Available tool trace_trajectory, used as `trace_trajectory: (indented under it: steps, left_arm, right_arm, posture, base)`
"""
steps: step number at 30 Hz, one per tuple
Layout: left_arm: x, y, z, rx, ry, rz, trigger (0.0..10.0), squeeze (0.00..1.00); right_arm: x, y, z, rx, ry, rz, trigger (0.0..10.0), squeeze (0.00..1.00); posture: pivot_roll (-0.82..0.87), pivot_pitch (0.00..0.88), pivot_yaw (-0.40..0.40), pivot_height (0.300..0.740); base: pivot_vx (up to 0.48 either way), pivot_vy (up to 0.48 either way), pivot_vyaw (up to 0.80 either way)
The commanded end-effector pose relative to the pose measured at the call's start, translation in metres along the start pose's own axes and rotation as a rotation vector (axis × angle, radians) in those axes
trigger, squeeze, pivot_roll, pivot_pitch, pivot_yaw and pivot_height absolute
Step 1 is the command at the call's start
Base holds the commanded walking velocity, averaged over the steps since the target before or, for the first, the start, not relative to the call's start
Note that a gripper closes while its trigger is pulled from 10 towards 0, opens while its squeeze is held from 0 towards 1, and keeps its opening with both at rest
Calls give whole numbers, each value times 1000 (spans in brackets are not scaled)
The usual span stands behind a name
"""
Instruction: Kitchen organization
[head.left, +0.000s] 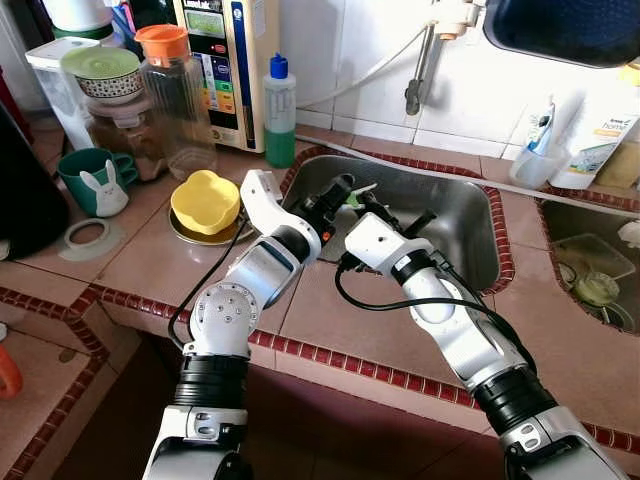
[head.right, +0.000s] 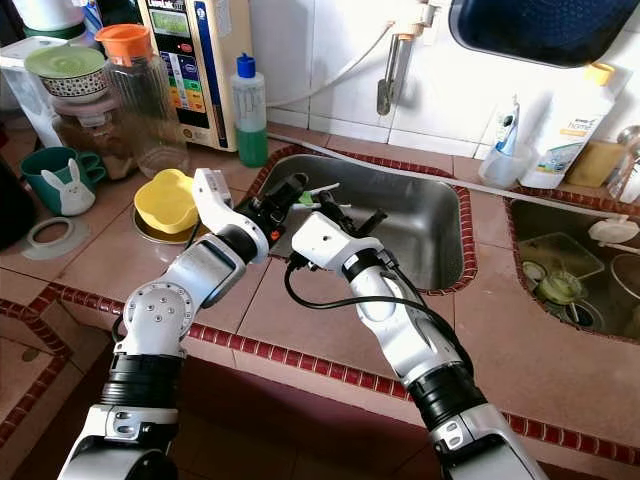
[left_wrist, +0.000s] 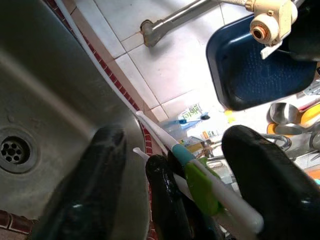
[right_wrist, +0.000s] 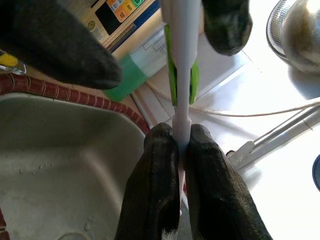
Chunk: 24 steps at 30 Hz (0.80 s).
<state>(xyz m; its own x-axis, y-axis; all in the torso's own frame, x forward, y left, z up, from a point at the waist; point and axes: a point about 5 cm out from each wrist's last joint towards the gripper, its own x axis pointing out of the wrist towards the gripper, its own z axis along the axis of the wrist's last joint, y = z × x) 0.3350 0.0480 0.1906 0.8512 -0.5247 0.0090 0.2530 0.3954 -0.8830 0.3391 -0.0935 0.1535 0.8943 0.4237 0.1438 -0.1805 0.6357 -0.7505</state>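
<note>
at the left of the head frame the counter is crowded and looks untouched: a green mug (head.left: 88, 176) with a white rabbit figure, jars under a green-rimmed bowl (head.left: 103, 72), an orange-lidded pitcher (head.left: 177, 100), a yellow bowl (head.left: 205, 201) on a plate, and a bottle of green soap (head.left: 280, 110) against the tiles.

moving right to centre frame, both arms meet over the near-left corner of the steel sink (head.left: 455, 215). my left gripper (head.left: 341, 190) stands wide; in its wrist view the fingers straddle the item without pressing on it. my right gripper (right_wrist: 179, 145) is pinched tight on the white brush (right_wrist: 181, 75), its fingertips clamped on the shaft just below the green collar. so the brush hangs in the air above the sink basin, held by the right pincer, with the left one ready around its far end.

i judge this an early-to-middle point: the brush is lifted, but not yet handed over or put away, and the counter clutter remains.

the brush is slim, white, with a bright green clip-like section mid-shaft and thin tapering tips; in the left wrist view it looks like two thin sticks side by side.
</note>
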Motion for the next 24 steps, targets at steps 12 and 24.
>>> trace_trajectory:
  steps: [12, 24]
  left_arm:
    - [7, -33, -6, 59, 1, -111, 10000, 1000]
    - [-6, -39, 22, 374, -138, -144, 10000, 1000]
  right_arm:
    - [1, -7, -7, 9, 29, -27, 10000, 0]
    - [6, -20, -26, 130, 130, -81, 10000, 0]
  posture:
    - [80, 18, 7, 740]
    - [109, 14, 0, 740]
  base:
    - [0, 0, 0]
    - [0, 0, 0]
